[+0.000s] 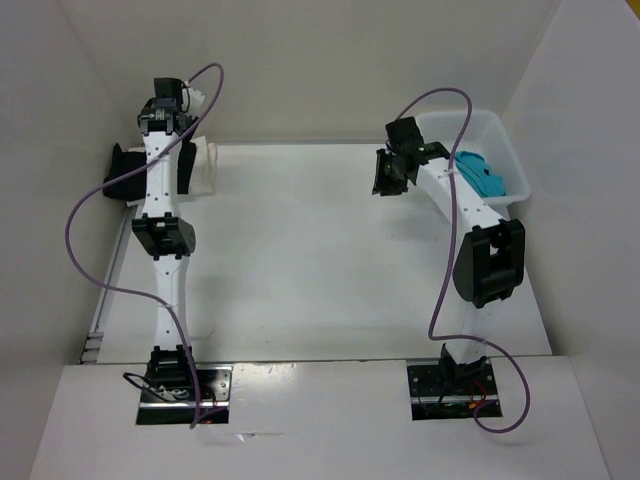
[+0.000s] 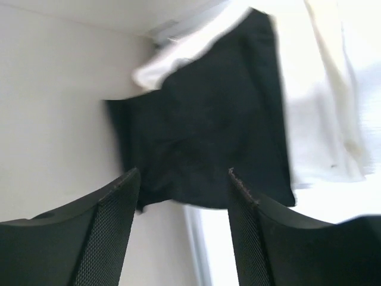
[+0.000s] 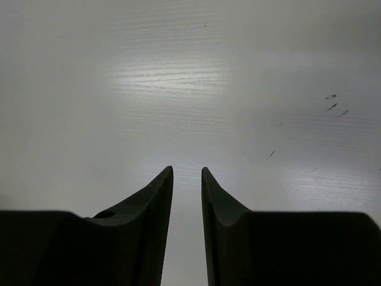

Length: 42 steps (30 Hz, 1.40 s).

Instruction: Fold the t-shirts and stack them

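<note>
Black t-shirt (image 2: 202, 137) on cream t-shirt (image 2: 321, 119), white table (image 1: 320, 250), white walls (image 1: 300, 70); left claw (image 2: 183, 174) apart, right claw (image 3: 187, 170) barely apart

In the top view the left arm (image 1: 160, 190) is covering the middle of the black t-shirt (image 1: 120, 178) and cream-white t-shirt (image 1: 205, 165), while the right arm (image 1: 455, 195) is hiding part of the turquoise t-shirt (image 1: 487, 178) inside the basket (image 1: 500, 128).

The top camera looked down from above and behind on the whole tabletop (image 1: 300, 250). The left wrist camera hung close over the black shirt (image 2: 202, 131) in the far-left corner, which the top view shared. The right wrist camera faced bare tabletop past its fingers (image 3: 149, 226).
</note>
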Available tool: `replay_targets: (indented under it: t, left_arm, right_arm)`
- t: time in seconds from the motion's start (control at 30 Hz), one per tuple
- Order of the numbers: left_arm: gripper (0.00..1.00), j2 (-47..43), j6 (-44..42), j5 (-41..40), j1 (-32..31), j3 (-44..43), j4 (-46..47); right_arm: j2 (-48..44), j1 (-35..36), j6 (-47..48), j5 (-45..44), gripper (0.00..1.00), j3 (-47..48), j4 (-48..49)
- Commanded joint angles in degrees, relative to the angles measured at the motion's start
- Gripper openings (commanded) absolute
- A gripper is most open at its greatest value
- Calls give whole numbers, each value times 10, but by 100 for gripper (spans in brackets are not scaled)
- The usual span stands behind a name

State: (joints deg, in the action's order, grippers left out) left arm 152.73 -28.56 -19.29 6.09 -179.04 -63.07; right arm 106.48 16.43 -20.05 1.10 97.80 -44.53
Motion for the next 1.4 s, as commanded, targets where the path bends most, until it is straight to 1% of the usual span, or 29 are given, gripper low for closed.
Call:
replay_targets:
  t: [0.0, 0.1, 0.2, 0.23, 0.33, 0.37, 0.4, 0.53, 0.63, 0.83, 1.03, 1.23, 1.3, 1.37]
  left_arm:
    - [66, 60, 27, 6, 19, -3, -35]
    - [66, 68, 40, 46, 26, -3, -47]
    - [66, 74, 40, 103, 26, -3, -60]
    - [69, 79, 40, 141, 26, -3, -60]
    - [71, 79, 40, 188, 26, -3, -71]
    - [73, 79, 40, 216, 26, -3, -71]
    - [73, 86, 40, 223, 26, -3, -71]
    - [73, 100, 40, 223, 31, -3, -76]
    - [73, 105, 46, 239, 31, -3, -81]
    - [73, 122, 46, 188, 31, -3, -64]
    - [66, 122, 52, 169, 37, -3, -58]
    - [64, 98, 52, 192, 42, -3, -58]
    - [63, 92, 52, 192, 42, -3, -58]
    - [61, 92, 52, 173, 42, -3, -58]
  right_arm:
    - [2, 6, 5, 2, 32, -17, 9]
    - [-3, 6, 5, 2, 32, -31, 9]
    - [2, 6, 5, 2, 32, -38, 15]
    - [2, 6, 5, 2, 32, -38, 15]
    - [2, 6, 5, 2, 32, -38, 15]
    - [2, 6, 5, 2, 32, -38, 15]
    - [2, 6, 5, 2, 32, -44, 15]
    - [-3, 6, 5, -3, 32, -64, 15]
    - [-8, 6, 10, -8, 32, -85, 20]
    - [-2, 6, 15, -8, 32, -79, 20]
    - [9, 6, 15, -8, 32, -67, 15]
    - [9, 6, 15, -3, 32, -67, 15]
    - [9, 6, 15, -3, 32, -73, 15]
    - [9, 6, 15, -3, 32, -73, 15]
